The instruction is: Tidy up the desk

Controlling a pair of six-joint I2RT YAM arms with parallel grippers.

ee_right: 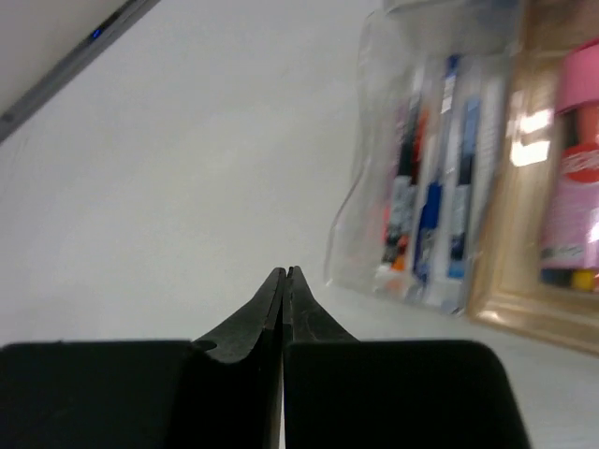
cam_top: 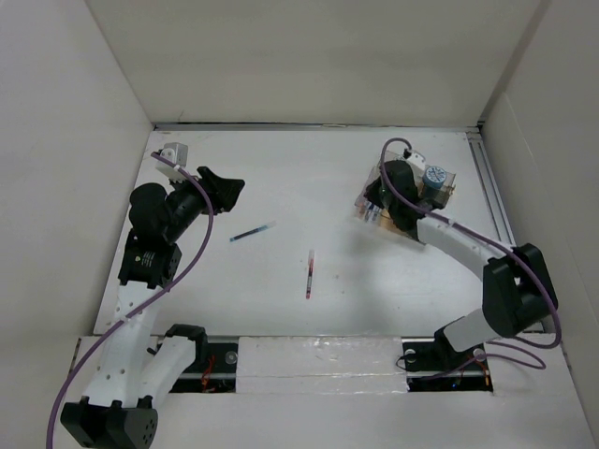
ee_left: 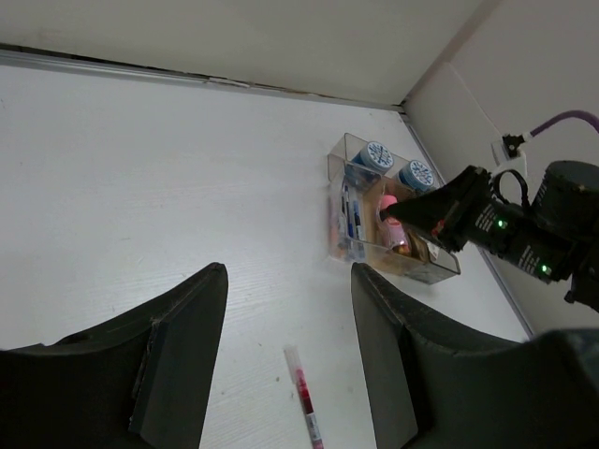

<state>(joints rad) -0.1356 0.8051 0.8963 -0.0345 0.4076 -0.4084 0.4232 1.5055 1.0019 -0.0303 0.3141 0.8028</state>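
Observation:
The desk is a white tabletop walled by white panels. A red pen lies near its middle, and a dark blue pen lies to its left. My left gripper is open and empty above the desk's left side. In the left wrist view the red pen lies low between the fingers of the left gripper. My right gripper is shut and empty at the left edge of the clear tray. In the right wrist view the right gripper points just left of the tray.
The tray holds several pens, a pink item and two blue-capped bottles. A metal rail runs along the right edge. A small white cable mount sits on my left arm.

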